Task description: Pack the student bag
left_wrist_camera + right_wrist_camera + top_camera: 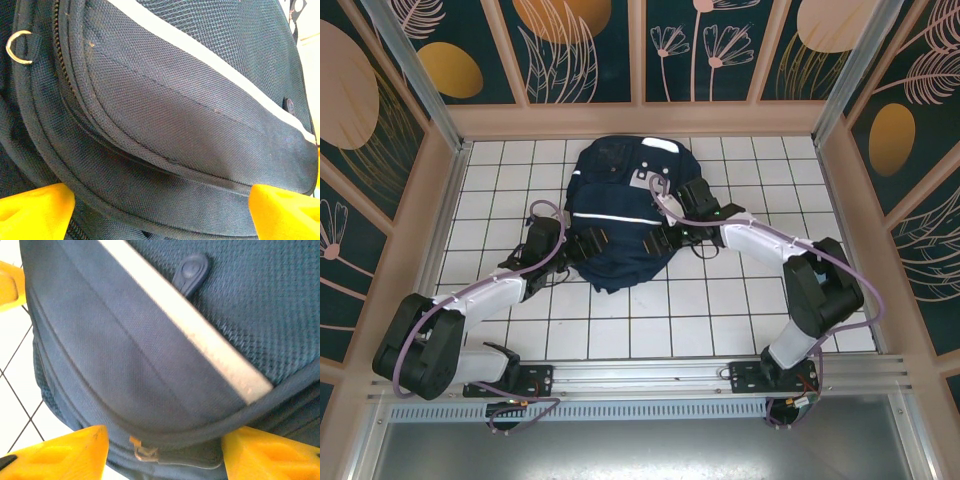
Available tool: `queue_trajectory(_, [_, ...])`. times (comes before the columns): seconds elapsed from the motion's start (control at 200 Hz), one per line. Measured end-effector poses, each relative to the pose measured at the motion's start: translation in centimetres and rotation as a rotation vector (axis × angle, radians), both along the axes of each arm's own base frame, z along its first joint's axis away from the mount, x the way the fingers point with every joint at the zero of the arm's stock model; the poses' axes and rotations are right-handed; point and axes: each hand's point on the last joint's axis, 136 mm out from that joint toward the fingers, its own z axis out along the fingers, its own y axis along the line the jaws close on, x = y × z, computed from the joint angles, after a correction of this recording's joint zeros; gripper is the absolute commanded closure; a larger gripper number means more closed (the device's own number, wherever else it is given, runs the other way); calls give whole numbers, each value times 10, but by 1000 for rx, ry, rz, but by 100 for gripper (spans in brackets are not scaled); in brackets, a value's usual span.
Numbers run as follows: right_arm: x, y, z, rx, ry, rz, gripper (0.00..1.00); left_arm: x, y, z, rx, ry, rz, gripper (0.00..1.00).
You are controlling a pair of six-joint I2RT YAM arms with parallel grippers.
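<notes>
Yellow fingers (37, 210) of the left gripper (161, 212) stand spread wide, straddling a fold of the student bag (620, 215), which lies flat at the middle of the white-tiled table (720, 310). Over on the other side, the right gripper (165, 452) brackets the bag's zipper edge with its jaws apart. Neither is pinching yet.

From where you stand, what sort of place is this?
Probably a staged robot test booth: leaf-patterned wall panels box in a white tiled table, and two arms bolted to a metal rail flank a student bag.
</notes>
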Motion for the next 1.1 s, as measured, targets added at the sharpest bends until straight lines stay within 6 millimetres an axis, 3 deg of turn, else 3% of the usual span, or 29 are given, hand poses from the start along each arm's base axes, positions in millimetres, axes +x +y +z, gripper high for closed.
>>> queue_trajectory(0.215, [-13,-3,-1,-20,5,21,58,2,0,-1,9,3,-2,10])
queue_trajectory(0.38, [-13,-5,-4,-50,-7,18,50,2,0,-1,10,6,-2,10])
queue_trajectory(0.505, [-14,-4,-8,-81,-20,18,50,2,0,-1,10,6,-2,10])
queue_trajectory(0.661, [-14,-2,-11,-117,-44,22,61,2,0,-1,10,6,-2,9])
queue_trajectory(0.881, [-15,-1,-13,-145,-66,31,87,2,0,-1,10,6,-2,9])
queue_trajectory(1.101, [-20,4,-8,-140,-72,36,96,2,0,-2,11,9,-2,10])
